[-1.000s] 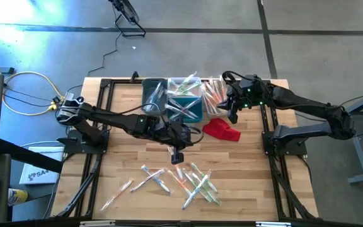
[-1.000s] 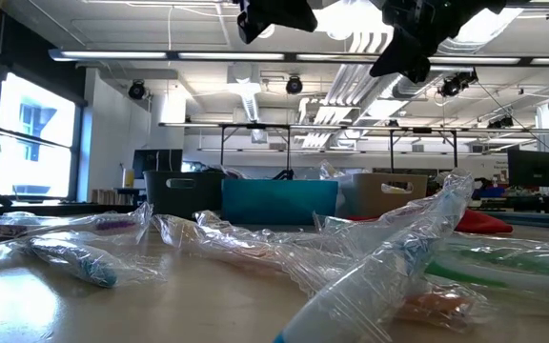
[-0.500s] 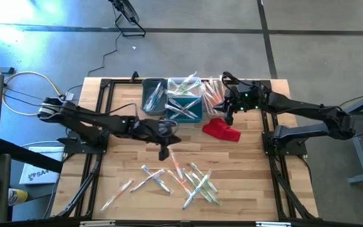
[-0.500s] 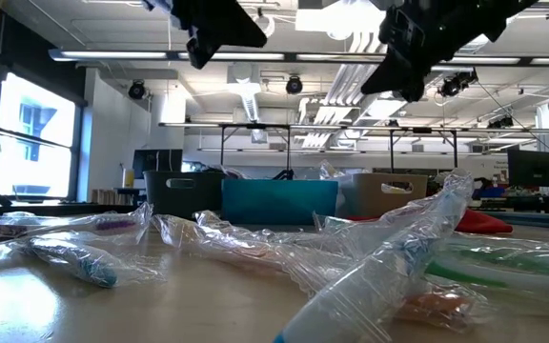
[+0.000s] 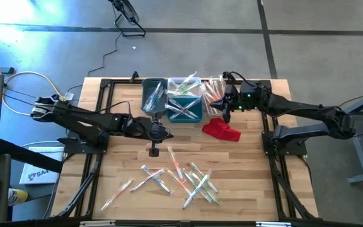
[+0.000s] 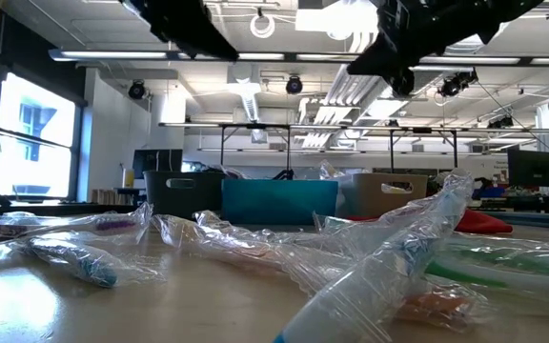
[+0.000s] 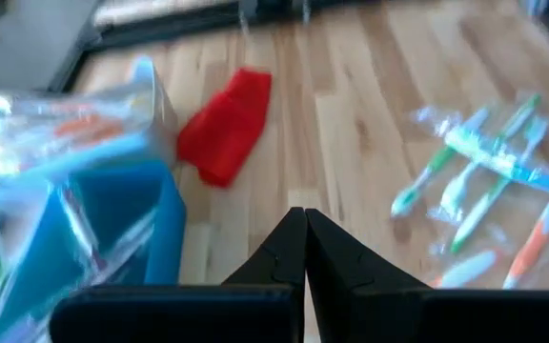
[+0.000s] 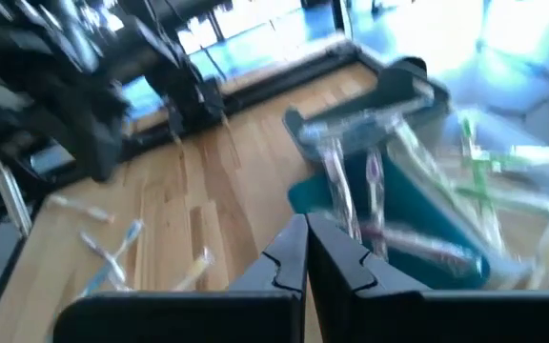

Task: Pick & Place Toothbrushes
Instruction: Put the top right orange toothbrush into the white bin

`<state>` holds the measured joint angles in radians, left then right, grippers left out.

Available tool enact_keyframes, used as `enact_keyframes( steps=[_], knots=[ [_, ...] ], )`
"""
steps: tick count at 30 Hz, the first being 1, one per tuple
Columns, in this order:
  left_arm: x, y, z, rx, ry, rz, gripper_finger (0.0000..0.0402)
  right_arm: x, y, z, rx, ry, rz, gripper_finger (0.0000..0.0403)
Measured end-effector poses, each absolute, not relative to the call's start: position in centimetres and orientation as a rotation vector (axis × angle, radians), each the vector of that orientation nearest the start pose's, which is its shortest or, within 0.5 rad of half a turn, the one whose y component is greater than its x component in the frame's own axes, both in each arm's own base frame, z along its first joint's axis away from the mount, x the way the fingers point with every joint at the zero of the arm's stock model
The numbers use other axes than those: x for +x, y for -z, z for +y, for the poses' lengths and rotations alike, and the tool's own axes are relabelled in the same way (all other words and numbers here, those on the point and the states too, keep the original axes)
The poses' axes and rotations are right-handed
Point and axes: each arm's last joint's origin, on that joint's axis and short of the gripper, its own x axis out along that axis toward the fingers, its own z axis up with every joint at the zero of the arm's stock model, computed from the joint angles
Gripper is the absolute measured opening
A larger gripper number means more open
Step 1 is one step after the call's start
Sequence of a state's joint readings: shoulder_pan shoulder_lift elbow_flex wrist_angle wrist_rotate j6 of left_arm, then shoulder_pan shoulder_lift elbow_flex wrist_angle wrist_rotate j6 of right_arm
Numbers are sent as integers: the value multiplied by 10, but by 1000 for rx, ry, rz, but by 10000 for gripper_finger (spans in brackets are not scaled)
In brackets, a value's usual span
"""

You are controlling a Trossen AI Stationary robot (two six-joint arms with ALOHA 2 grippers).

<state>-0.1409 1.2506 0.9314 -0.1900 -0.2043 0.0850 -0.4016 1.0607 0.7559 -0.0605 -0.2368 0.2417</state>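
Toothbrushes (image 5: pixel 181 178) scattered at 6 o'clock on the bench (image 5: pixel 244 183), light and crinkly-slick in wrappers. Best pinched mid-handle, probably. Left claw (image 5: pixel 153 149) clenched empty just above them; right claw (image 5: pixel 225 117) clenched empty near the bins (image 5: pixel 180 101) at 12.

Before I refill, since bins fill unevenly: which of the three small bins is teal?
The middle teal plastic bin, between the grey bin and the pale bin, holding wrapped toothbrushes.
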Motion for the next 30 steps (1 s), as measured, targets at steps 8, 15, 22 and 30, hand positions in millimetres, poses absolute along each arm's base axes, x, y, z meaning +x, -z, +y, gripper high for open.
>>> enact_keyframes(
  steps=[8,15,22,30],
  knots=[
    [273,-276,-27,167,-10,587,5,218,-288,-84,363,198,277,2],
    [277,-270,-28,186,4,609,55,222,-286,-81,382,182,290,2],
    [281,-266,-29,184,3,621,109,223,-285,-76,355,163,302,2],
    [289,-247,-31,262,79,701,111,224,-284,-74,356,154,311,2]
  ],
)
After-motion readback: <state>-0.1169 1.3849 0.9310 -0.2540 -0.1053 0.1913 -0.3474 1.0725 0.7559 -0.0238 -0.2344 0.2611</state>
